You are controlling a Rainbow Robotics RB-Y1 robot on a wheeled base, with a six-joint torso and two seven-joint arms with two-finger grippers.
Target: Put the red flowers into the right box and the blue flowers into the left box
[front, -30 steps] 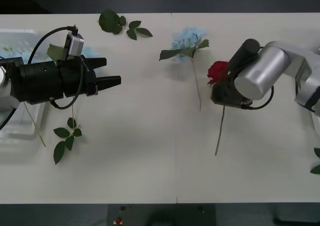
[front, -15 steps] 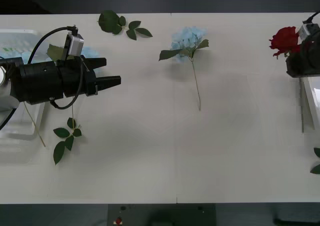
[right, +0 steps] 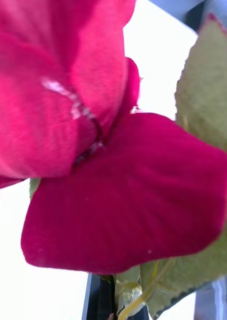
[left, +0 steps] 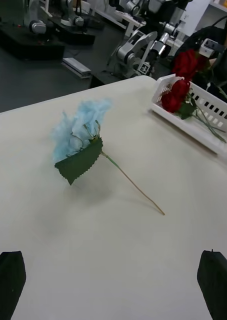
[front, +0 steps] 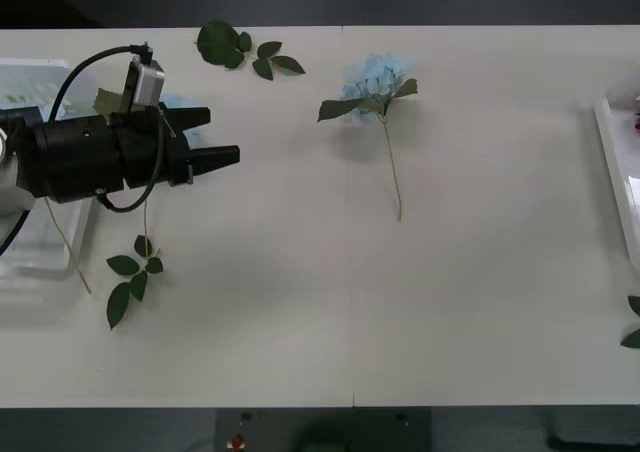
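Note:
One blue flower (front: 376, 77) lies on the table past the middle, its thin stem running toward the front; the left wrist view has the same blue flower (left: 81, 132) ahead. My left gripper (front: 222, 138) hovers open beside the left box (front: 28, 260), with pale blue petals (front: 180, 102) just behind it. Its black fingers (left: 8, 282) stand wide apart with nothing between them. My right gripper (right: 116, 306) is shut on the stem of a red flower (right: 118, 190), whose bloom presses close to that camera. From the left wrist view this red flower (left: 186, 62) hangs over the right box (left: 193, 127), where two more red flowers (left: 174, 95) lie.
Loose green leaf sprigs lie at the table's back (front: 240, 48) and near the left box (front: 130, 272). The right box's rim (front: 612, 167) shows at the far right edge, with a leaf (front: 632, 322) in front of it. Other robots and a dark floor lie beyond the table.
My right arm has lifted the red flower off the table and carried it right, out of the front view, over the right box. The left gripper has barely shifted.

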